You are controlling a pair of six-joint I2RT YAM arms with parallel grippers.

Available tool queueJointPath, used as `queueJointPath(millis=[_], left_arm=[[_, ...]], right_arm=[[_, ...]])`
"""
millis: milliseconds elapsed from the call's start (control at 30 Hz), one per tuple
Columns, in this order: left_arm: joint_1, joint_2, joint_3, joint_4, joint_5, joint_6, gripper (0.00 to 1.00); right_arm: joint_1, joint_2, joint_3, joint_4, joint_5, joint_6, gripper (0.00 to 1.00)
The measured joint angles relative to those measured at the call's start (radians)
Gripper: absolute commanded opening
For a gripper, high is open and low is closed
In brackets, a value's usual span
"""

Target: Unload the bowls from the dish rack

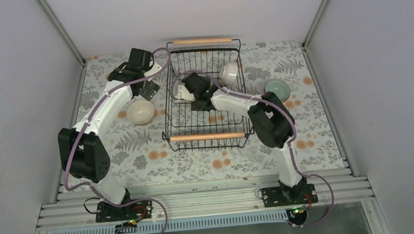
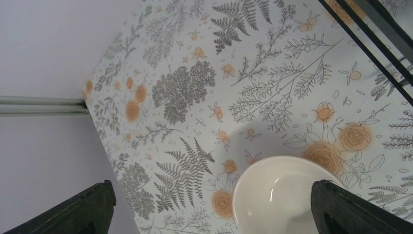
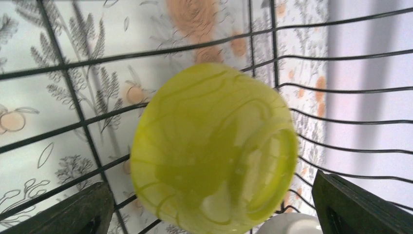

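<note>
Left arm (image 1: 106, 106): rises from its base at the near left and reaches far, bending at the elbow. Its wrist is just left of the rack's far-left corner and points down at the table (image 1: 198, 164).
Left gripper (image 2: 210, 190): jaws spread wide and holding nothing. It hangs over a cream bowl (image 2: 277, 195) without touching it.
Cream bowl: upright, mouth up, on the floral cloth just left of the rack.
Right arm (image 1: 238, 103): elbow at the rack's near-right corner, forearm stretching left and far over the rim, wrist dipped inside the basket.
Right gripper (image 3: 209, 187): jaws wide apart, gripping nothing. A yellow-green bowl (image 3: 214, 146) lies just ahead of the fingers, and no contact shows.
Yellow-green bowl: inside the rack on the wire floor, tipped, foot turned to the right of the wrist view. It is blurred.
Dish rack (image 1: 208, 122): mid-table between the arms, long axis near to far, wooden handles (image 1: 207, 135) crosswise at the near and far ends.
White bowl (image 1: 230, 73): in the rack's far-right part, tilted.
Green bowl (image 1: 277, 90): upright on the table, just right of the rack.
</note>
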Motion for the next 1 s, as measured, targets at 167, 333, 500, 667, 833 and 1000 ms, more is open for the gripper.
queueJointPath(millis=[167, 333, 500, 667, 833, 1000], left_arm=[[0.000, -0.003, -0.016, 0.001, 0.001, 0.000, 1.00], [0.000, -0.004, -0.016, 0.003, 0.005, 0.000, 1.00], [0.000, -0.005, -0.026, 0.010, 0.005, 0.000, 1.00], [0.000, -0.005, -0.029, 0.011, 0.009, 0.000, 1.00], [0.000, -0.005, -0.029, 0.011, 0.011, 0.000, 1.00], [0.000, -0.005, -0.029, 0.011, 0.013, 0.000, 1.00]], right_arm=[[-0.002, 0.000, 0.057, -0.024, -0.009, 0.008, 1.00], [-0.007, 0.000, 0.058, -0.021, -0.001, 0.004, 1.00], [-0.008, 0.001, 0.032, 0.018, 0.016, -0.005, 1.00], [-0.008, 0.013, 0.027, 0.016, 0.020, -0.005, 1.00], [-0.008, 0.017, 0.026, 0.018, 0.020, -0.004, 1.00], [-0.008, 0.026, 0.026, 0.032, 0.020, -0.005, 1.00]])
